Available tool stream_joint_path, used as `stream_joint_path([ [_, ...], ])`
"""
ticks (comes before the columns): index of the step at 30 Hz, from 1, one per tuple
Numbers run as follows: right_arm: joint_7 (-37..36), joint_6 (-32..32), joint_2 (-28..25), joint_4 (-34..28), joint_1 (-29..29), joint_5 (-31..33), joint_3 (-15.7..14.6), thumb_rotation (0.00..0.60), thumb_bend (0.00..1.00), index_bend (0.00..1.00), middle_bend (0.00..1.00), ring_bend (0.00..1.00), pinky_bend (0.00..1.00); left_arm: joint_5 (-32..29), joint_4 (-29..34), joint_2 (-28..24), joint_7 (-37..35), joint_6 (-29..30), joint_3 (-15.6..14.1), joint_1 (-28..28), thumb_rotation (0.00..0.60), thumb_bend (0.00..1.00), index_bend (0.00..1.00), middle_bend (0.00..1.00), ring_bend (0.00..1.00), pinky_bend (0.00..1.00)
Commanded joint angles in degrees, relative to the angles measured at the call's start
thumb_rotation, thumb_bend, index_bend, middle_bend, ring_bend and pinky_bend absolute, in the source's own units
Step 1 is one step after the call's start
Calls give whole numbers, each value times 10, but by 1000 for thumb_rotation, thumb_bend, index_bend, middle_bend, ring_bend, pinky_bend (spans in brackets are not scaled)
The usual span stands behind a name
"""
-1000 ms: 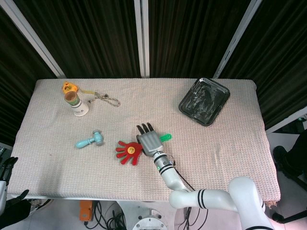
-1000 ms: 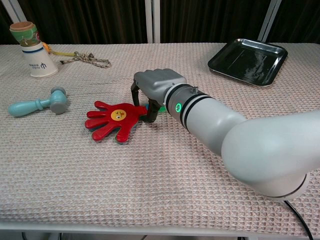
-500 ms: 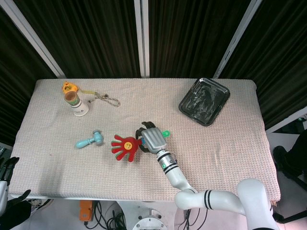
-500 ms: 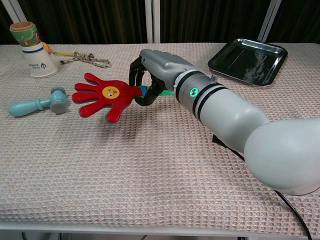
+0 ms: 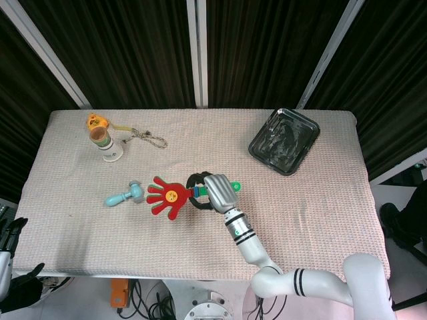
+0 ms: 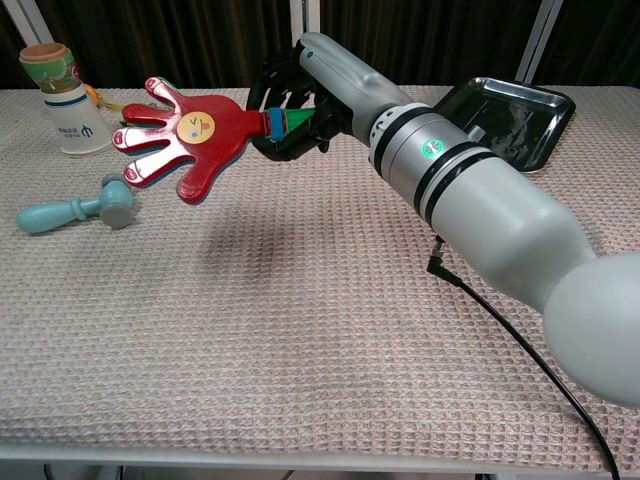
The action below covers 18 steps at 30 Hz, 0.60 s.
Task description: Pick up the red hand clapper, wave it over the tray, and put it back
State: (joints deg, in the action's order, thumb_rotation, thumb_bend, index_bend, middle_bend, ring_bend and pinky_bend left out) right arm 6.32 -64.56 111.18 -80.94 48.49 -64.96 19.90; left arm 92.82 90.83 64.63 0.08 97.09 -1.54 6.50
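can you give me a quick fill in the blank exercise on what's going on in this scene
1. The right hand holds the red hand-shaped plastic clapper by its ____ handle.
2. The clapper is ____ the cloth-covered table, not resting on it.
3. The dark metal tray has ____ lying in it.
4. Beside the clapper's red fingers lies a light ____ toy hammer.

Missing words: green; above; nothing; blue

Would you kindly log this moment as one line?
phase: lift | right hand: holds red plastic hand clapper clear of table | black metal tray: empty | left hand: idle
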Motion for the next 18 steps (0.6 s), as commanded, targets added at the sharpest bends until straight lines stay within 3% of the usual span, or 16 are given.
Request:
stream_joint_path([
  [1,-21,-1,-7,-18,-10,-1,8,600,505,920,515,461,761,1,0,0,-1,1,0,0,600,67,98,104,0,88],
  [9,-60,-5,-28,-68,-31,6,24,600,524,950,573,599,902,5,1,0,-2,4,1,0,600,67,98,104,0,91],
  [18,-184,17,-57,-135,-67,52,73,600,534,971,653,697,963,6,3,0,1,3,2,-1,600,67,98,104,0,93],
])
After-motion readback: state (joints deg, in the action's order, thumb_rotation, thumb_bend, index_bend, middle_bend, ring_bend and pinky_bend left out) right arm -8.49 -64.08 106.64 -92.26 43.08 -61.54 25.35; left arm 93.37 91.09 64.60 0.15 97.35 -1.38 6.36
